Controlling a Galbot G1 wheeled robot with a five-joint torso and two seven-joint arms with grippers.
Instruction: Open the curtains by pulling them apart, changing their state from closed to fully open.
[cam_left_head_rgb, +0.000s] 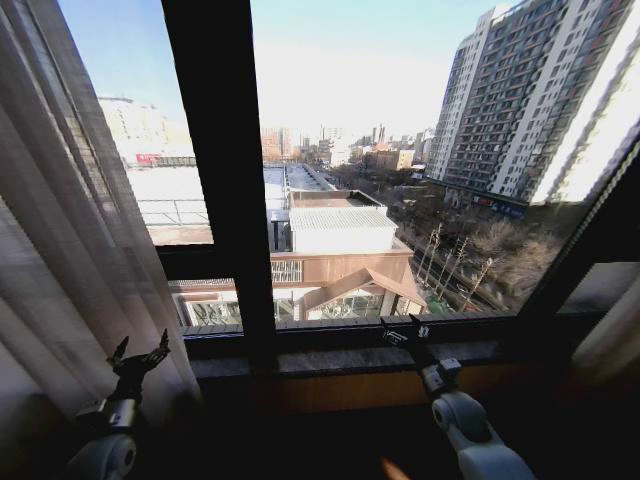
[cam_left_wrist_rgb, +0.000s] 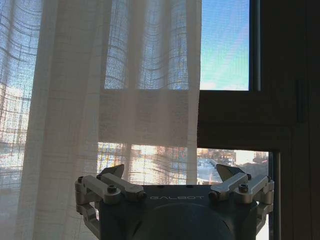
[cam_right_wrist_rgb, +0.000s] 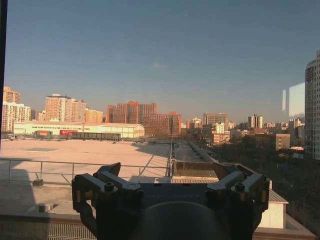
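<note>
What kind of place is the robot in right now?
Probably a room high up in a city building: a big dark-framed window overlooks rooftops and a tower block, and sheer curtains hang bunched at the left.

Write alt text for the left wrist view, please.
The left hand, fingers spread open and empty, faces a sheer cream curtain hanging just ahead of it. Beside the curtain's edge, a dark window frame and bare glass show blue sky.

High-rise room: window (cam_left_head_rgb: 330, 150) above city rooftops
</note>
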